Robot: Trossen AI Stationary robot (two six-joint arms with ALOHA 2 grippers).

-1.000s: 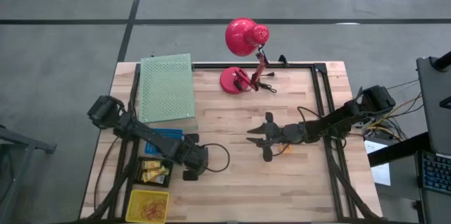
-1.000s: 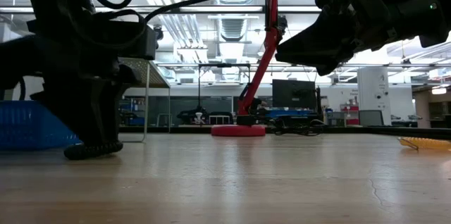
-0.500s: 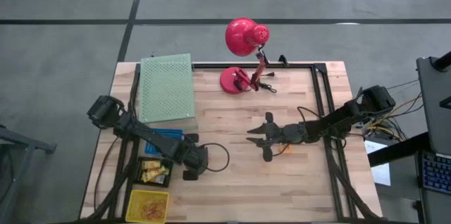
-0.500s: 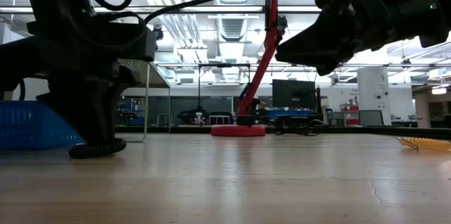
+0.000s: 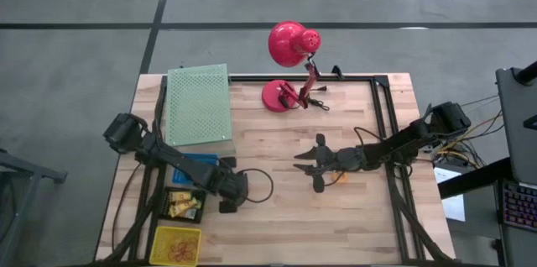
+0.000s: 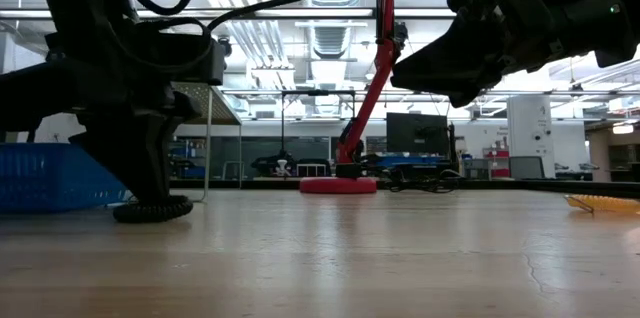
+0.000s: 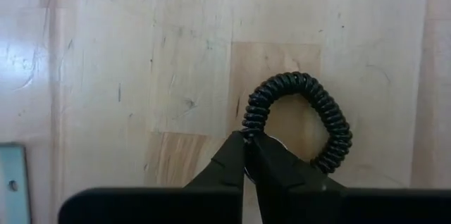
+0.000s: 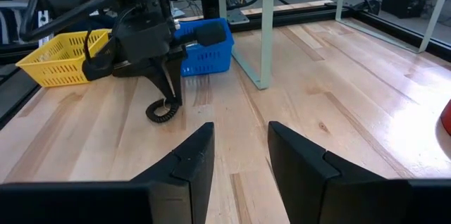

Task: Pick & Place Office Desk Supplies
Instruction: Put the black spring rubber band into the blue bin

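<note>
The black coiled ring (image 7: pixel 299 122) is clamped at its near edge by the left gripper (image 7: pixel 248 155), looping away from the fingertips; the right gripper (image 8: pixel 239 150) is held apart, farther off.

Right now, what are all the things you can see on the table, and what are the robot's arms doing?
Coiled ring: one, black, on the wood, pinched at one side by the left gripper.
Desk lamp: one, red, far edge of the table.
Mesh shelf: one, pale green, far left.
Basket: one, blue, beside the shelf.
Basket: one, yellow, near left corner.
Table: one, light wood.
Left gripper: shut on the ring.
Right gripper: open, above mid-table.
</note>
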